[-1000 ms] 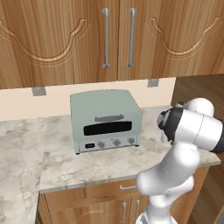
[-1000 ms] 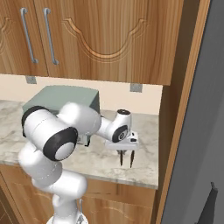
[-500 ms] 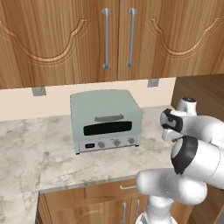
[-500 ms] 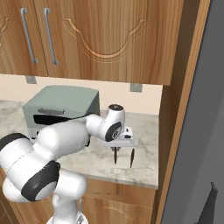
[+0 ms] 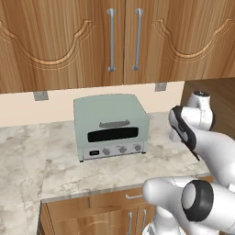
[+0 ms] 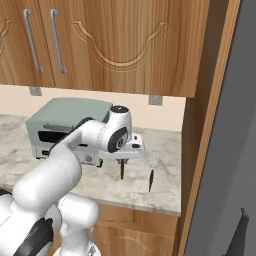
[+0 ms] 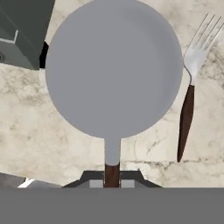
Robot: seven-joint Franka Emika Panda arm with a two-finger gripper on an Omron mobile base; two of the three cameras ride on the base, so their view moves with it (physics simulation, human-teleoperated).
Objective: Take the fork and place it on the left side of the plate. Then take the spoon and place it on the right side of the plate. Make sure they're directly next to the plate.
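Left base view: toaster oven (image 5: 111, 126) on counter (image 5: 55, 170); arm blocks right end, plate not identifiable.

Right base view: gripper (image 6: 125, 156) above counter, closed on spoon (image 6: 121, 169), handle hanging; fork (image 6: 152, 172) just beside.

Hand view: spoon bowl faces camera, fork right of it. Risk: handle pivots in grip, spoon lands askew.

Rendered home kitchen: marble-look counter (image 5: 55, 170) w/ wood base drawers (image 5: 105, 206), carved wood wall cabinets (image 5: 69, 41) w/ metal bar handles (image 5: 111, 40) above. Pale green toaster oven (image 5: 111, 126) sits against a cream backsplash w/ outlets (image 5: 40, 95); fork (image 7: 191, 85) lies on the counter.
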